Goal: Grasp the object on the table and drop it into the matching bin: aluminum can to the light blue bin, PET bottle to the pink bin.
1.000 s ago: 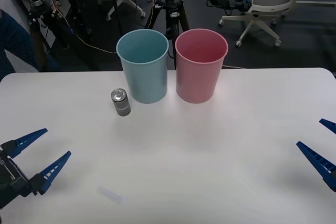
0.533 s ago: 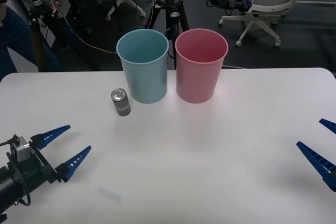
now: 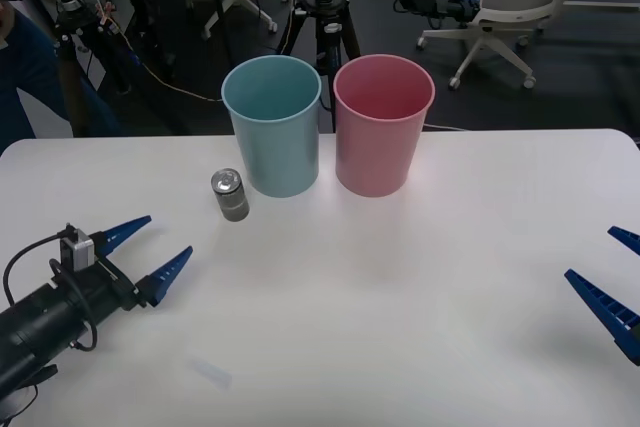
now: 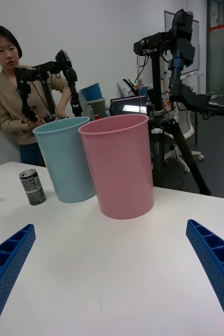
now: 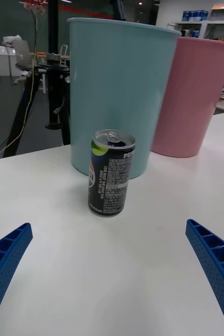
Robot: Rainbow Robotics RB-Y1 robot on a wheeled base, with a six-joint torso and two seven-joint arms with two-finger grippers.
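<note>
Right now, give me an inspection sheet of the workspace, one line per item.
Surface: white table, a faint smudge near its front left.
Job's things: aluminum can upright beside the light blue bin, apart from it; pink bin next to that.
Clutter: nothing seen.
Grippers: left gripper open, pointed at the can, short of it; right gripper open, idle at the table's right edge.
Cables: one looping on the left arm's wrist; more on the floor behind.
Surroundings: tripods, office chairs.
</note>
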